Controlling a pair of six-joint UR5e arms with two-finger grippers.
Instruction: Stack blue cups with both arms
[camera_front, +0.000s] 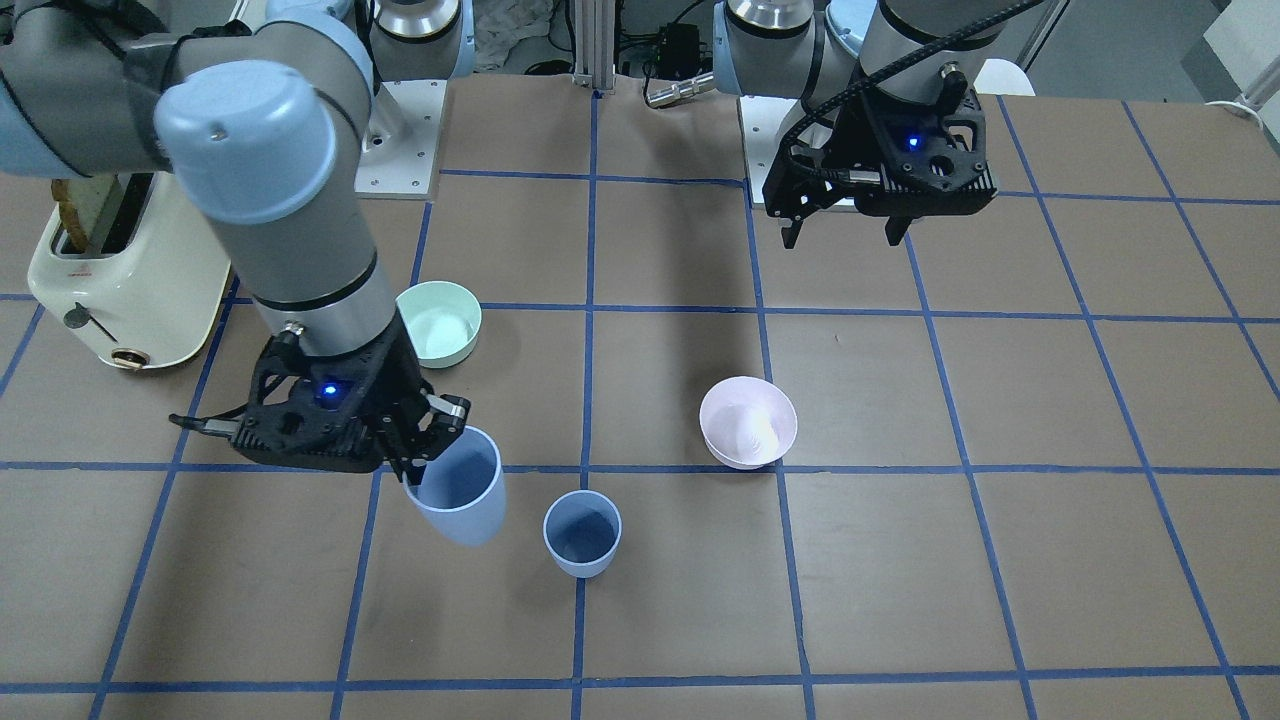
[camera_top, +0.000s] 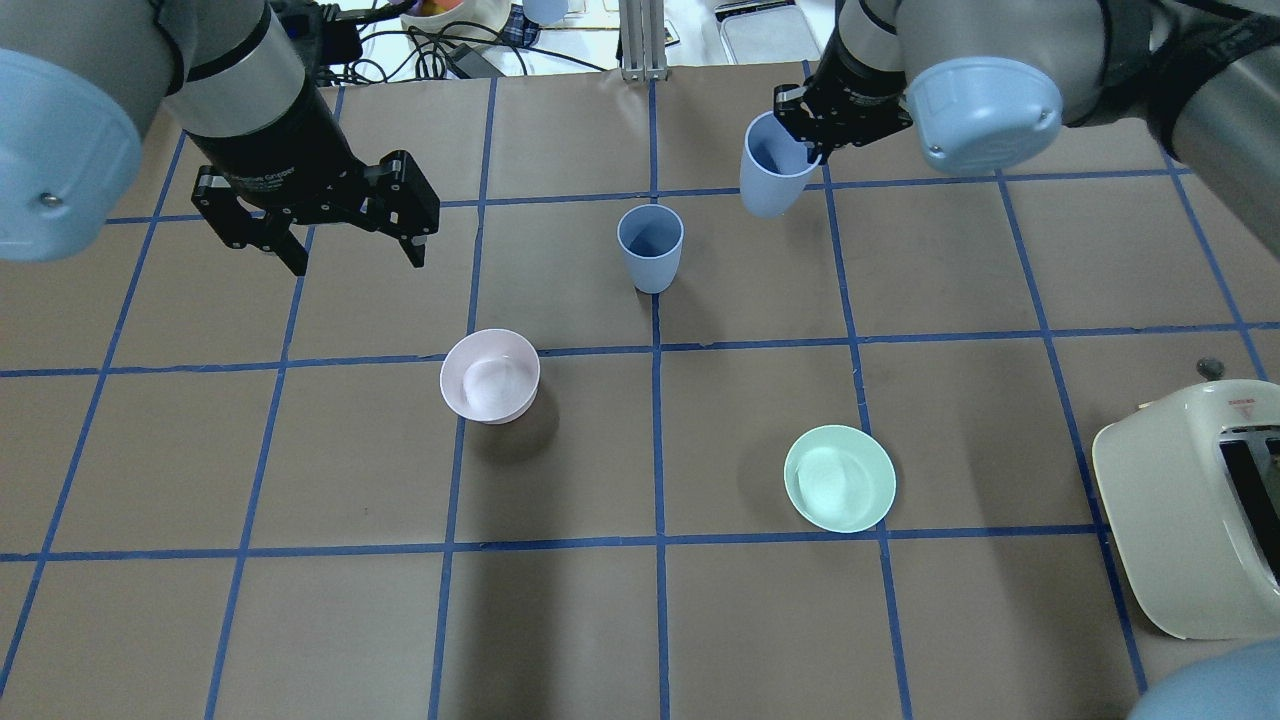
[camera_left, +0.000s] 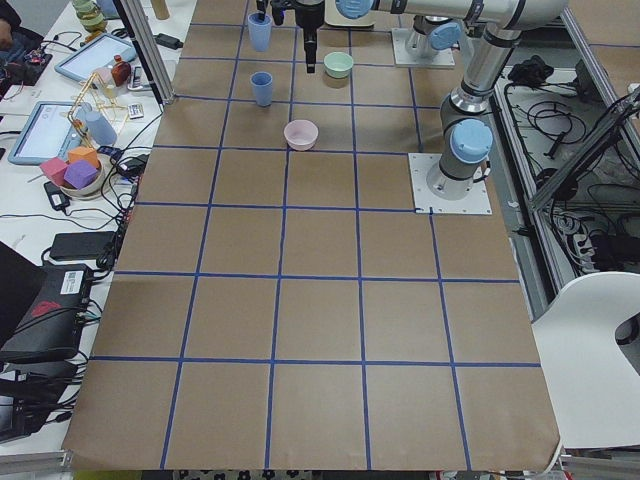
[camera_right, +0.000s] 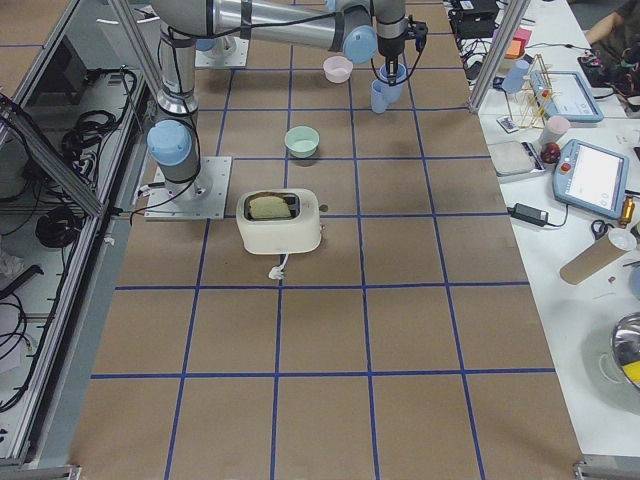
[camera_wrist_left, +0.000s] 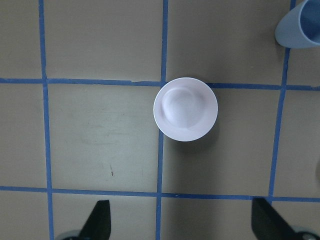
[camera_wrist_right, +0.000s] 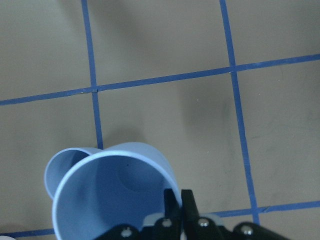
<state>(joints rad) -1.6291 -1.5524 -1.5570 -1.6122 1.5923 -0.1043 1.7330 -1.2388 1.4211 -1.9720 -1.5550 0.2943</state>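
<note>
Front-facing: the right tool (camera_front: 432, 445) is clamped on the rim of the held cup (camera_front: 460, 500), which hangs tilted, off the worktop (camera_front: 1000, 560). The standing cup (camera_front: 582, 533) is upright, mouth up, just beside it. The left tool (camera_front: 842, 238) is spread wide, empty and well apart.

Overhead: the held cup (camera_top: 768, 170) is near the standing cup (camera_top: 650, 245) but not over it.

Left wrist: the pink bowl (camera_wrist_left: 185, 109) lies below, between widely spread tips. A blue cup is cut off at the corner, probably the standing one.

Right wrist: one finger (camera_wrist_right: 172, 200) is inside the wall, its partner outside, in a thin edge pinch.

Side views: too small to add anything on the grip.

Handling, my judgement: the cups are light, smooth, thin but stiff plastic. A rim pinch lets the cup swing, hence the tilt. The taper should guide nesting. The standing cup is light enough to skid or tip if nudged. Steady it across the mid-body with the free tool.
</note>
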